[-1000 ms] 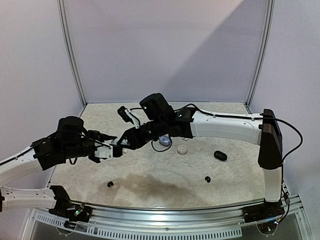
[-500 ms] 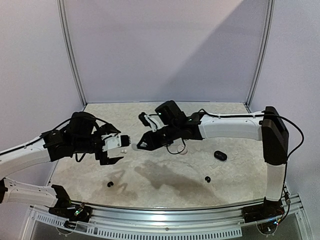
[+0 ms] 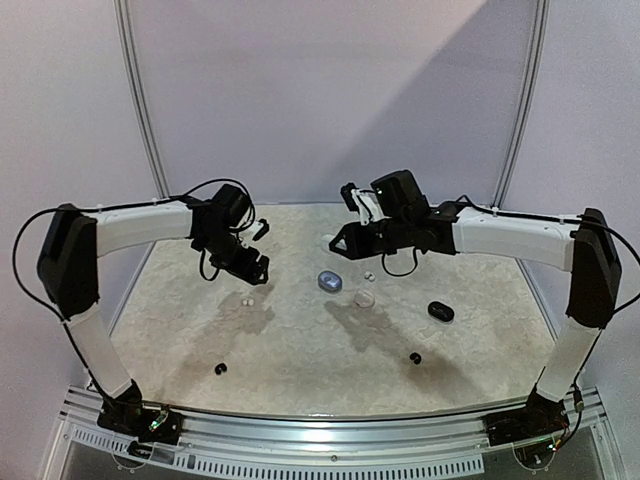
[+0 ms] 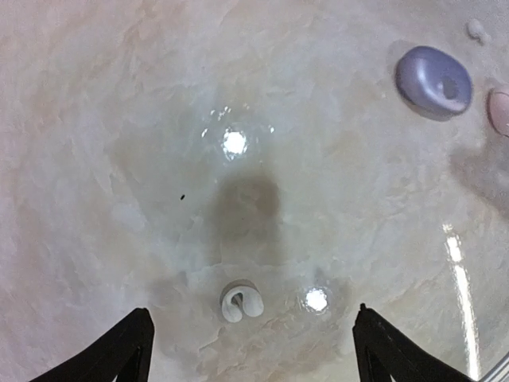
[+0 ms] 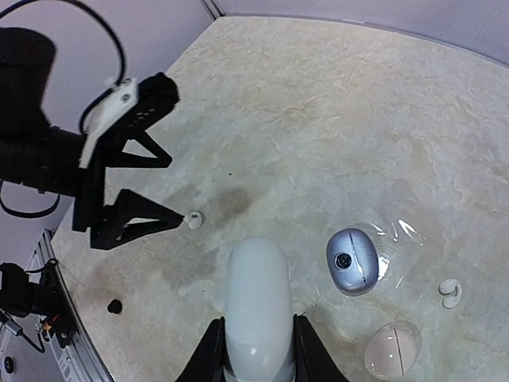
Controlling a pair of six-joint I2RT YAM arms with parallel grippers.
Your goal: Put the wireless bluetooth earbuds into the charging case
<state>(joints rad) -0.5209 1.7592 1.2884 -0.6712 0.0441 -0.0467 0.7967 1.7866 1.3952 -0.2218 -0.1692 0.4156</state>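
Jaws on left arm wide over white earbud [image 4: 241, 301] on bench [image 4: 119, 159], likely for pickup; right jaws gripped white case [image 5: 256, 302] to receive it.

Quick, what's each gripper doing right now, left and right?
Left gripper: open, holding nothing; a white earbud lies beneath it.
Right gripper: closed on a white case.

You're looking at a beige marbled tabletop [image 3: 480, 360] with bright glare spots [image 4: 234, 142], pale lilac walls [image 3: 330, 100] behind, slim metal uprights [image 3: 140, 110] at the back corners, and a perforated rail [image 3: 300, 466] along the near edge.
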